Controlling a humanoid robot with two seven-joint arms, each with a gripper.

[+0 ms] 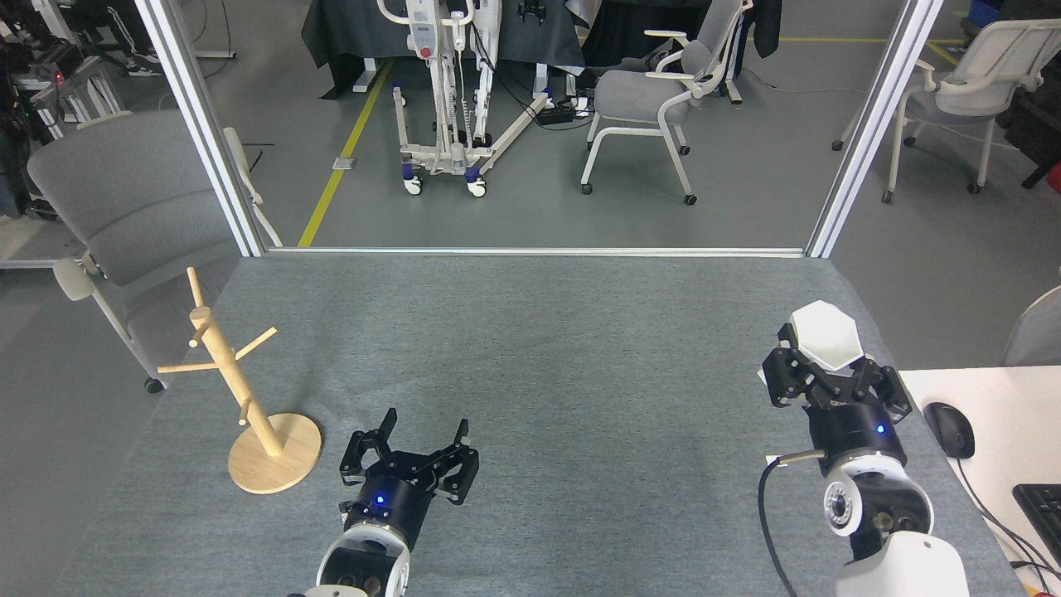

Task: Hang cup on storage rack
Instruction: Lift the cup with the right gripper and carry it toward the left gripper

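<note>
The right gripper (pixel 816 365) is clasping the white cup (pixel 823 335), raised above the table. The storage rack (pixel 240 390) is standing far to its left, beside the released left gripper (pixel 419 438). Next: carrying it across.

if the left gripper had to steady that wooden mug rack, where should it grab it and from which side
Probably the bare lower stretch of the rack's post, just above the round base, coming from the rack's right, where the open left gripper already sits. The pegs crowd the upper part and stick out sideways, and the flat base gives little to pinch.
</note>
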